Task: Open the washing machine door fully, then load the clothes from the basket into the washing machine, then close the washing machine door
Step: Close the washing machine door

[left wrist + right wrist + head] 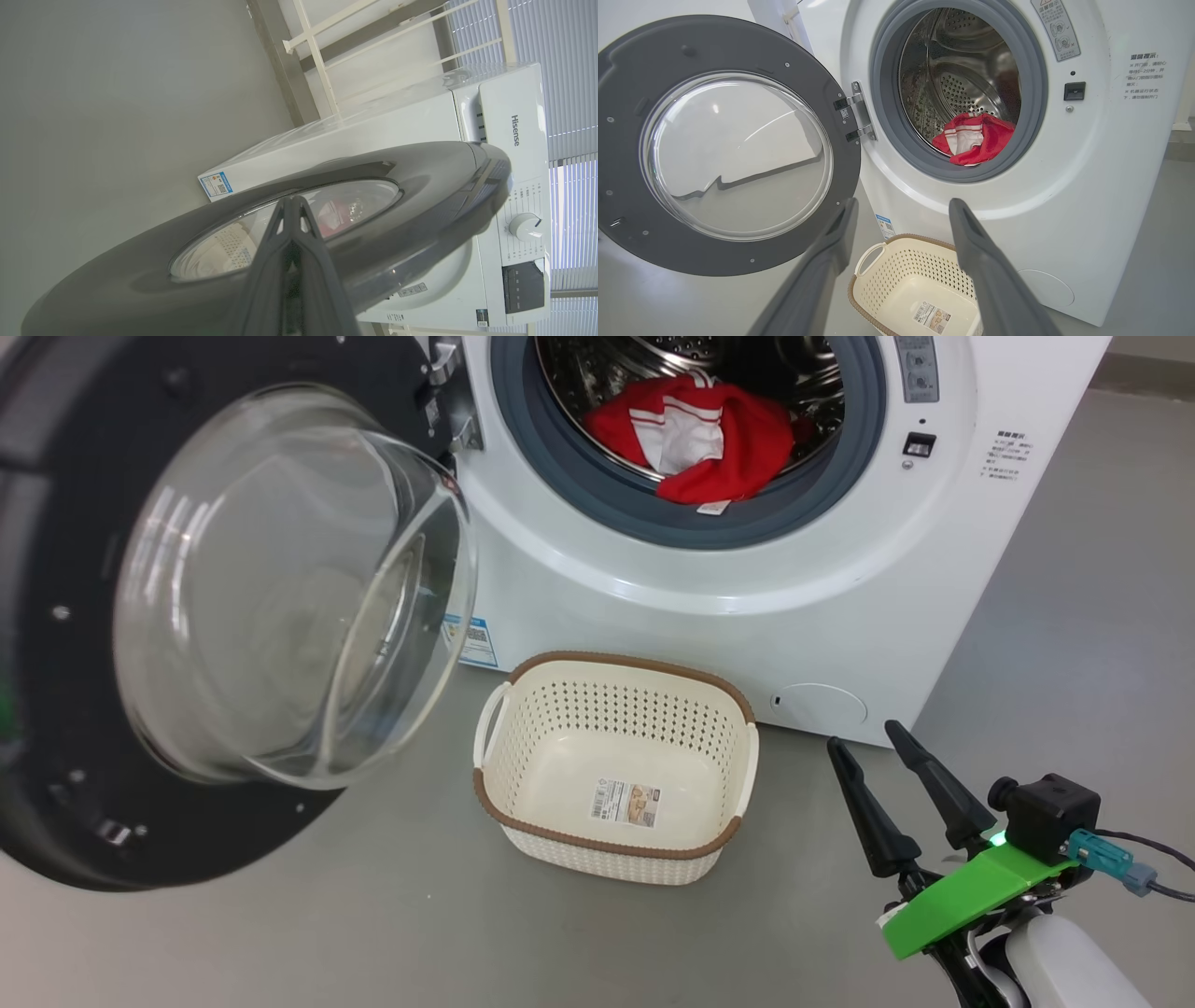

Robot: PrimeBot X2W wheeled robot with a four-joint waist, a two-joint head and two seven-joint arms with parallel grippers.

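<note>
Black fingers of the right gripper (864,735) stood spread wide and empty above the floor, near the basket (607,863). That basket sat on the floor just before the washing machine (747,616) and held only its label.

Left of it the door (56,756) hung swung out on its hinge. It was judged rigid, fairly heavy and slick, and best pushed on the black ring at the edge far from the hinge, not on the glass bowl (280,597). The left gripper (292,205), pressed together on nothing, pointed at the door's outer face; contact could not be confirmed.

The clothes (709,439), soft and light, lay at the drum's front lip. A white tag drooped onto the grey gasket (579,476), a likely pinch risk. The door's latch edge was cut off, and the drum's depth was shadowed.
</note>
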